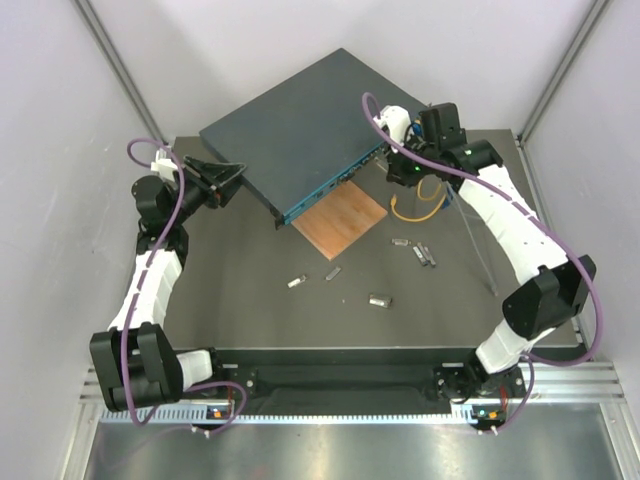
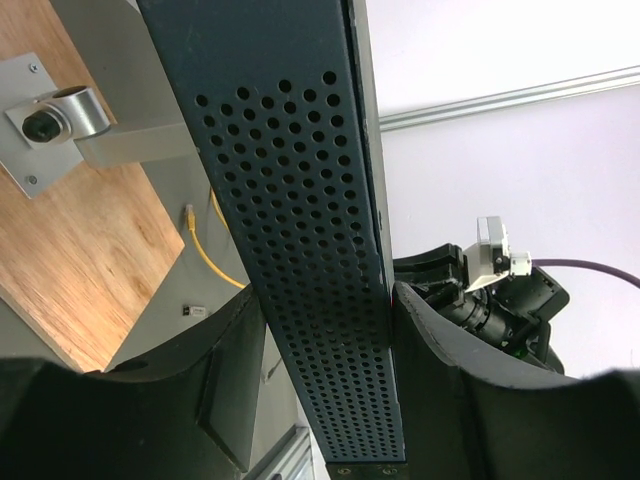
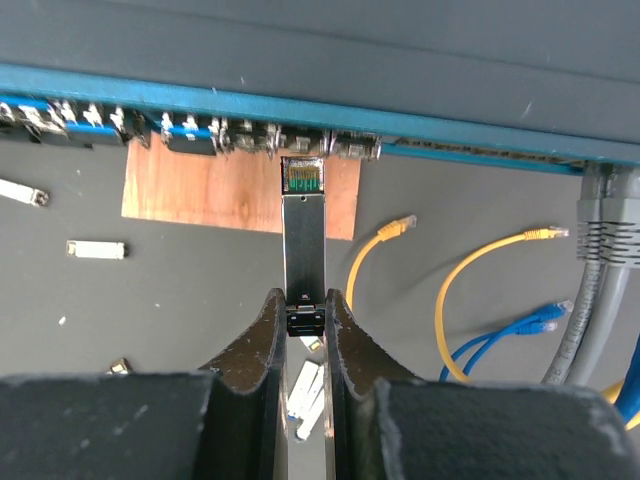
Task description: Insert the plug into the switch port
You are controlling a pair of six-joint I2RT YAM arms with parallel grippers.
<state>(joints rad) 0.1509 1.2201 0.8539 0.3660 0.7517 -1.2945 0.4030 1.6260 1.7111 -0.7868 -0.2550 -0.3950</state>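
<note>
A: Start big. Where's the switch sitting?

B: The table [image 1: 250, 320] carries it up toward 12 o'clock. The switch [image 1: 290, 125] is propped off the surface at a slant. Its teal face [image 3: 300, 100] is turned toward 5 o'clock, above the wooden square [image 1: 340, 220]. I'd judge the lift gives the sockets clearance, so a plug can come in level.

A: And the arms?

B: The left tool [image 1: 235, 178] is at 9 o'clock of the switch. Its jaws are about half apart and straddle the perforated side wall, one finger beside each flat face. My guess is it's there to brace the box against the push. Whether the pads actually press, I can't tell.

A: The right one?

B: The right tool [image 3: 305, 320] stands off the 3 o'clock end of the teal face. It's drawn in narrow and pinches the plug [image 3: 303, 240] by its rear latch end. The metal body points straight at the port row [image 3: 250, 140], nose just at a socket mouth. Entered or not, I can't say. I reckon it's held by the tail so the whole front is free to slide in.

A: Anything small nearby?

B: Yellow cables [image 3: 460, 280] lie at 3 o'clock of the square. Loose modules [image 1: 378, 299] are scattered toward 6 o'clock.
</note>
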